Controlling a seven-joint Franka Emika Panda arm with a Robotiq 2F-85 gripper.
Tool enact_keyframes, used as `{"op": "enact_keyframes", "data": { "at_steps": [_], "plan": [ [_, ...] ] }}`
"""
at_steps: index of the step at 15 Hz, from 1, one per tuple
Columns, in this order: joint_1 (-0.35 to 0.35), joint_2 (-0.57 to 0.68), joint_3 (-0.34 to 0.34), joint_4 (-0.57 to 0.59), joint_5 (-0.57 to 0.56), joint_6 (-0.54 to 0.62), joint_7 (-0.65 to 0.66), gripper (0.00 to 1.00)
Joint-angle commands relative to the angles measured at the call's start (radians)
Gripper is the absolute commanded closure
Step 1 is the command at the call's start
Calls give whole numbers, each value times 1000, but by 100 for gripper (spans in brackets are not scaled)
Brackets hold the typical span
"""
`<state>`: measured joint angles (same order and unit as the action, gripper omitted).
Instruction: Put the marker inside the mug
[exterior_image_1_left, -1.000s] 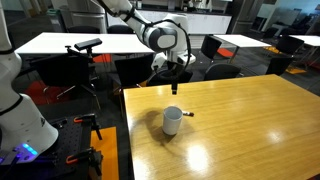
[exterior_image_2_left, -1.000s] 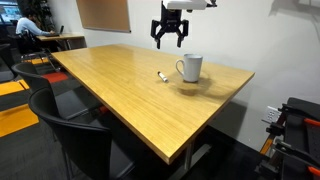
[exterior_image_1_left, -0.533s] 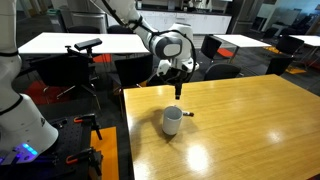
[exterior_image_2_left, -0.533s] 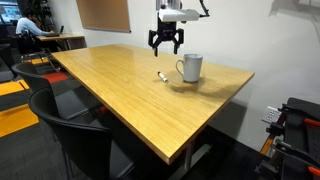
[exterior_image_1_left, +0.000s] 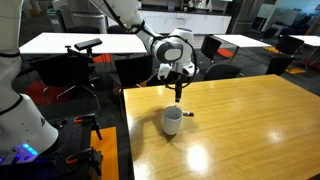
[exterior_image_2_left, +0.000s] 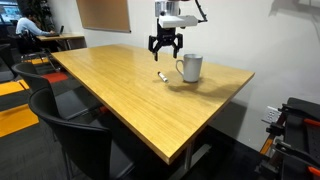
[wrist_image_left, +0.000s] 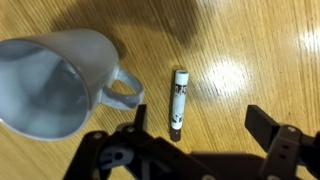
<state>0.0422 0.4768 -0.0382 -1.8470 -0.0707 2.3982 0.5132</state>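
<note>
Marker (wrist_image_left: 178, 103) on table (wrist_image_left: 265, 40), just beside mug (wrist_image_left: 55, 85) — gripper (exterior_image_2_left: 165, 51) above

Bright overhead light, tabletop glare, soft focus

The wooden table (exterior_image_2_left: 120, 85) takes the middle of the room, and its glossy top throws back ceiling light in pale patches (exterior_image_1_left: 196, 154). Black chairs (exterior_image_2_left: 78, 140) (two in view) stand at its near edge. Behind it are white tables (exterior_image_1_left: 68, 42) and more dark chairs. Past its far corner a brown board (exterior_image_2_left: 103, 13) hangs on the wall. A white wall (exterior_image_2_left: 265, 45) rises beside it, and the floor (exterior_image_2_left: 18, 110) below is dark with orange patches.
</note>
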Motion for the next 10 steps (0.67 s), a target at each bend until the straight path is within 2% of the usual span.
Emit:
{"op": "enact_keyframes", "data": {
  "at_steps": [1, 10],
  "plan": [
    [23, 0, -25, 1, 17, -1, -11, 0],
    [14, 133, -26, 137, 33, 12, -36, 0]
  ]
}}
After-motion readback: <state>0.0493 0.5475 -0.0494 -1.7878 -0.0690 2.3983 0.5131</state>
